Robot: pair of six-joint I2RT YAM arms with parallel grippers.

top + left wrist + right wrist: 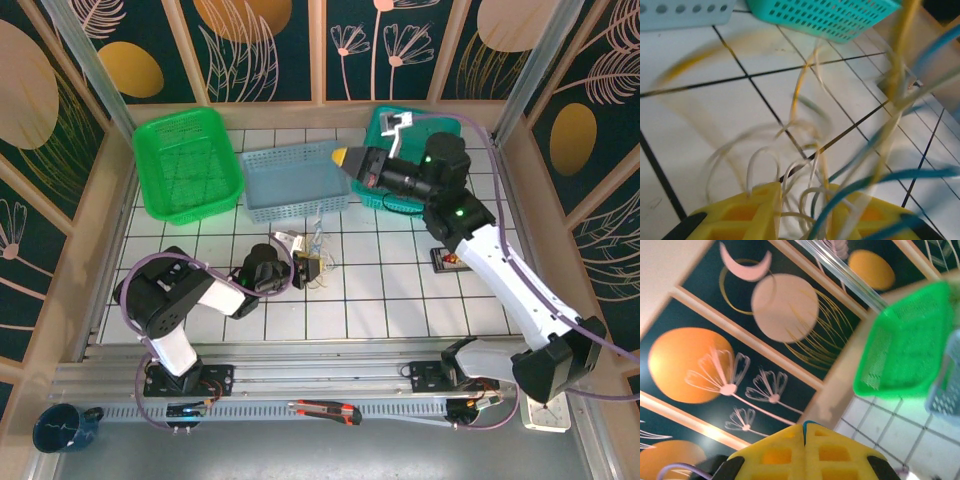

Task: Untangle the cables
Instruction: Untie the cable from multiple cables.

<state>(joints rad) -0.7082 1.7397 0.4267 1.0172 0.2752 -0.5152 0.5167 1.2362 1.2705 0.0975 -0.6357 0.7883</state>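
Top view, cables (316,258): a small knot of loops on the table (380,300) near its middle, just at 3 o'clock of the left gripper (298,262).
Top view, left gripper: low over the tiles, tips at the knot.
Top view, right gripper (342,158): raised at 12 o'clock of the knot, well apart from it, nose toward 9 o'clock.
Left wrist, left gripper (802,215): yellow fingers parted to a moderate gap. White and teal strands pass through it, and none looks pinched.
Left wrist, cables (790,165): white loops at 12 o'clock of the fingers, and a yellow strand running toward the teal basket (825,17). Teal strands rise blurred toward 2 o'clock.
Right wrist, right gripper (805,450): fingers pressed together. A teal sliver sits at the seam, too small to tell whether it is a strand.
Right wrist, green basket (905,355): at 2 o'clock.
Step, judged: drawing one strand out of the knot.
Doing it well: close the left fingers on one loop, not the bundle, and hold it low as an anchor. Pull a single strand slowly along its own run. Ease off if the loops tighten.
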